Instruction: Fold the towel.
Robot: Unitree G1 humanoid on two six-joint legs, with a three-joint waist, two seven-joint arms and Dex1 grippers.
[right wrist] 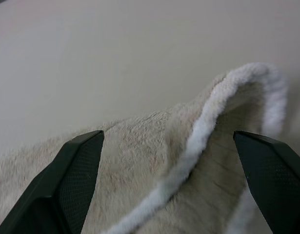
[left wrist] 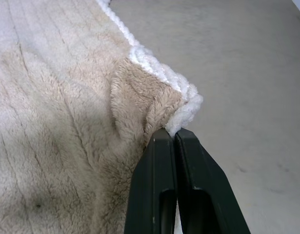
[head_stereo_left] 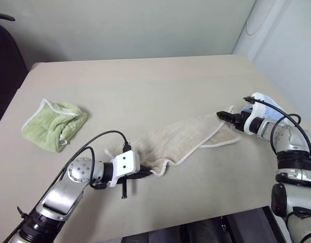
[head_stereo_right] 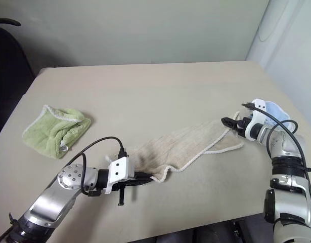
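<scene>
Two corners being worked: left end effector is clamping the towel corner, right end effector is gaping around the far edge; soft, limp cloth, corners being best holds.

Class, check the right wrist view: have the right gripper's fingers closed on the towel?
No, the right gripper has its fingers spread wide apart, with the towel lying between them.

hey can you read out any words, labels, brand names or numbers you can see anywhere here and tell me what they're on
None: no readable text.
Towel: bare cloth with a white edge, no print.
Green towel: a small white tag at its edge, too small to read.
Left gripper housing, right gripper and table: no markings visible.
</scene>
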